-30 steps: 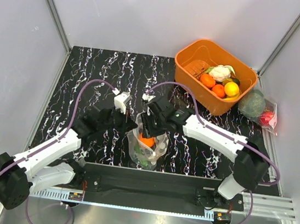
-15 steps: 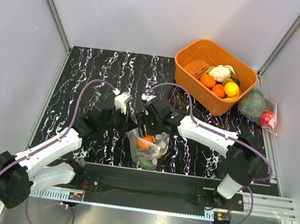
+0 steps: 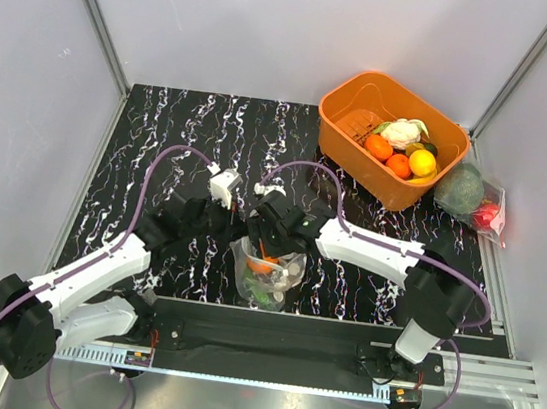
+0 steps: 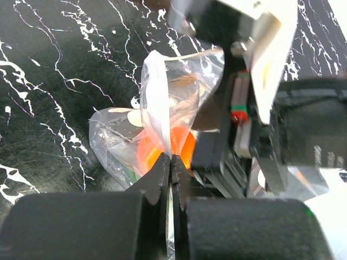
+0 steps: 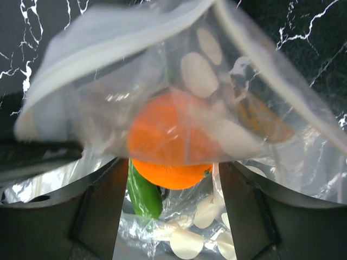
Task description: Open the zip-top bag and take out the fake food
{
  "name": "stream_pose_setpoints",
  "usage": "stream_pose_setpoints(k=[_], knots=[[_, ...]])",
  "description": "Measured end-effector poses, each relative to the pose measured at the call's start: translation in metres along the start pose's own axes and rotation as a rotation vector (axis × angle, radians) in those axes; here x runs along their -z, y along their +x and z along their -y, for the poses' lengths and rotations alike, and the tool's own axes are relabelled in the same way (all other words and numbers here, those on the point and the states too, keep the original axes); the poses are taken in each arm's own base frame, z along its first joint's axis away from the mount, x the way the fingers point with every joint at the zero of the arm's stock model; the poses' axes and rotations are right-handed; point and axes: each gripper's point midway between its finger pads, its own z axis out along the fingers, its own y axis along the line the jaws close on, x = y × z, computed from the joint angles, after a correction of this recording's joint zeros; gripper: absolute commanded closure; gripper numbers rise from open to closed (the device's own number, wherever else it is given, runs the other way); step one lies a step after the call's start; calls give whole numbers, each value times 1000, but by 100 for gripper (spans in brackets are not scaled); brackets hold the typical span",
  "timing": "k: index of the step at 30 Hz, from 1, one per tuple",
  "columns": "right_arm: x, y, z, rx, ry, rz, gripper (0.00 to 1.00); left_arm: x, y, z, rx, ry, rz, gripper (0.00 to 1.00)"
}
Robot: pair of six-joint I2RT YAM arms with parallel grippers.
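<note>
The zip-top bag, clear with pale dots, stands near the table's front edge with its mouth up. My left gripper is shut on the bag's top edge, with the film pinched between its fingertips. My right gripper is open at the bag's mouth. In the right wrist view its fingers stand either side of the fake food: an orange fruit and a dark-green vegetable. Neither finger touches the food. A fold of the bag covers the fruit's top half.
An orange bin at the back right holds a cauliflower, oranges and a yellow fruit. An undotted clear bag with a green ball lies right of it, against the wall. Grey walls enclose the black marbled table.
My right gripper has opened and moved down into the bag's mouth. The bag's top has shifted slightly. My left gripper keeps its pinch in place.
</note>
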Motion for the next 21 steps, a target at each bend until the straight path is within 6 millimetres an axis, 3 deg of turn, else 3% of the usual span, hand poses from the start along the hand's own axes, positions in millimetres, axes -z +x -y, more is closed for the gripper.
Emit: stream_pose_setpoints(k=[11, 21], knots=[[15, 2, -14, -4, -11, 24, 26, 0, 0, 1, -1, 1, -1, 100], [-10, 12, -4, 5, 42, -2, 22, 0, 1, -4, -2, -20, -2, 100]])
